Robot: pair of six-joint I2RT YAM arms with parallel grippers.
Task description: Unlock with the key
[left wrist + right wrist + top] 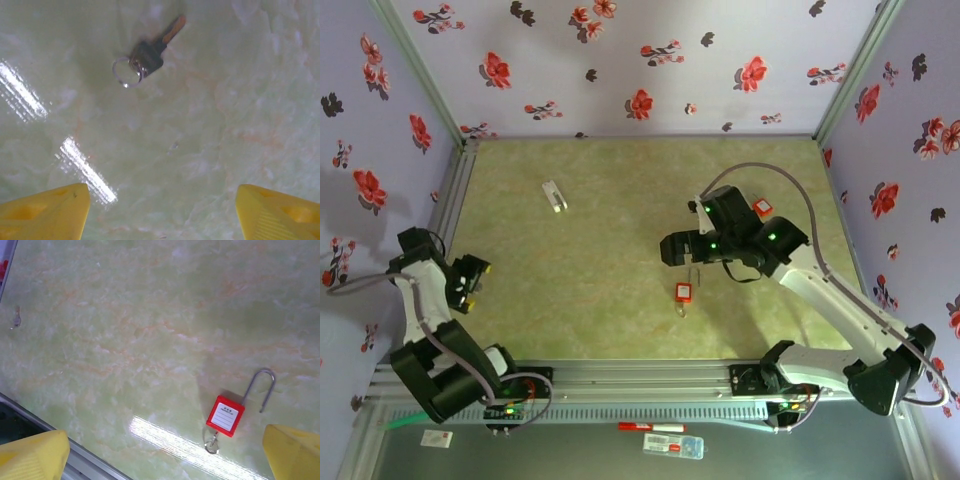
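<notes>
A red padlock (225, 416) lies on the green marbled table, right of centre in the top view (684, 292). Its steel shackle (264, 385) has one leg ending clear of the body. A key with a ring (212, 444) sticks out of the padlock's bottom. My right gripper (672, 248) hovers just behind the padlock, open (165, 440), with nothing between its yellow fingers. A second, loose key with a dark head and a ring (145, 57) lies on the table ahead of my left gripper (162, 200), which is open and holds nothing. That gripper sits at the table's left edge (475, 280).
A small pale object lies at the back left (554, 196). A small red and white item (761, 207) lies beside the right arm. Floral walls enclose three sides. An aluminium rail (640, 378) runs along the near edge, with a pen (650, 427) beyond it.
</notes>
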